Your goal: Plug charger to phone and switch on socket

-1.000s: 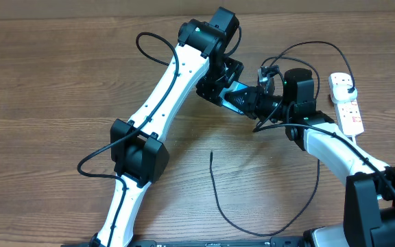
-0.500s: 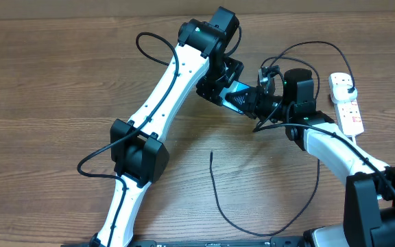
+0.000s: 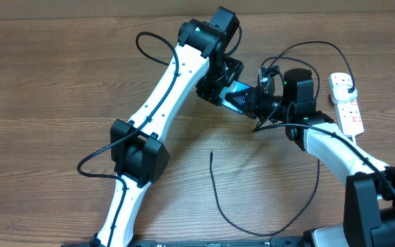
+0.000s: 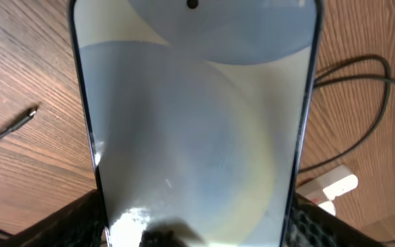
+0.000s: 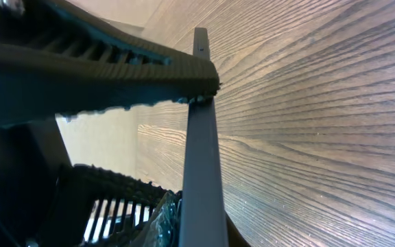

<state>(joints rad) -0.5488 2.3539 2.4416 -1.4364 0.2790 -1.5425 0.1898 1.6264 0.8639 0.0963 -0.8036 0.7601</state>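
Little has moved since a second ago: both my arms and the phone are just where they were. My left gripper (image 4: 197,232) is opening around the phone (image 4: 197,123) at its lower end, with a black finger (image 4: 70,221) on each long side. The pale blue and cream screen fills my left wrist view.

My right gripper (image 3: 261,103) meets the phone from the other side, above the middle of the wooden table (image 3: 60,82). In my right wrist view I see the phone as a thin grey strip. My top finger (image 5: 115,62) touches it, but I cannot tell if that gripper is squeezing it or just resting on it.

The charger (image 3: 221,206) lies loose on the table near me, well apart from the phone, with its small tip (image 4: 31,112) bare on the wood. The white socket (image 3: 347,104) lies off to my right, and a black plug sits at its far end.
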